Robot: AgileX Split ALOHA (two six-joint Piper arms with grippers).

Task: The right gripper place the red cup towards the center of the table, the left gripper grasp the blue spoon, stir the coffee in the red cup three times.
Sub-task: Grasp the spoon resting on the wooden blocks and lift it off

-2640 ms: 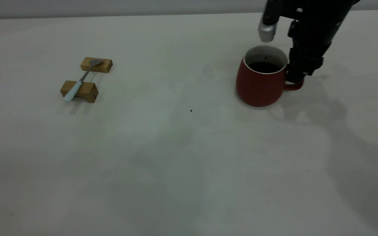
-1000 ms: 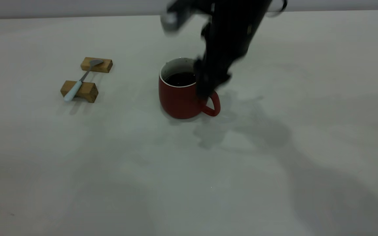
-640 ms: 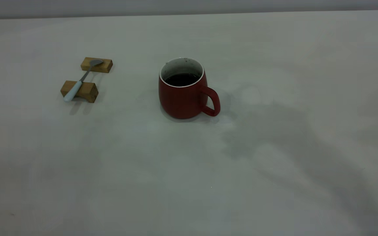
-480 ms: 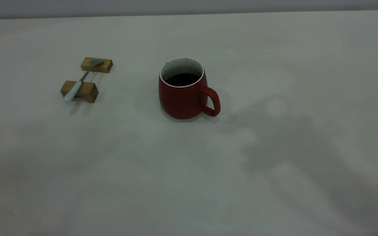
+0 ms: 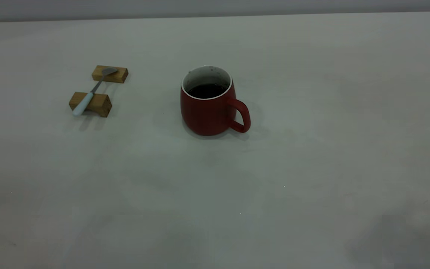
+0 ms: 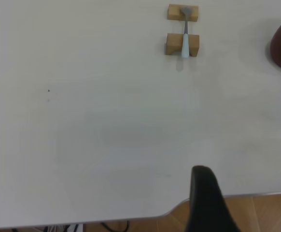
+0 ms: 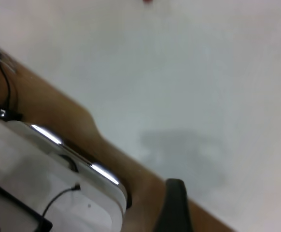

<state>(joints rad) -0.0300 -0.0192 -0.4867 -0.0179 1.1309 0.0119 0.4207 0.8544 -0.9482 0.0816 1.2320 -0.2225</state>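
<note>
Over the near table edge, well back from the red cup (image 5: 207, 108), hangs the left gripper (image 6: 205, 200). Only one black finger shows in the left wrist view, so can't tell whether it is spread or pressed together; it holds nothing and touches nothing. The right gripper (image 7: 175, 205) is likewise off the cup, above the table's (image 5: 312, 168) edge w/ wood floor and a white box w/ cables below it. One dark finger visible, so its spread can't be told either, and nothing is in it. Neither gripper shows in the exterior view.

The red cup stands upright on the table, handle toward the camera's right, coffee (image 5: 207, 90) dark inside the white rim. Left of the cup, well apart, the blue spoon (image 5: 88, 95) lies bridged across two wooden blocks (image 5: 95, 104): bowl on the far block, pale handle over the near one. No brands, labels or writing readable anywhere.
</note>
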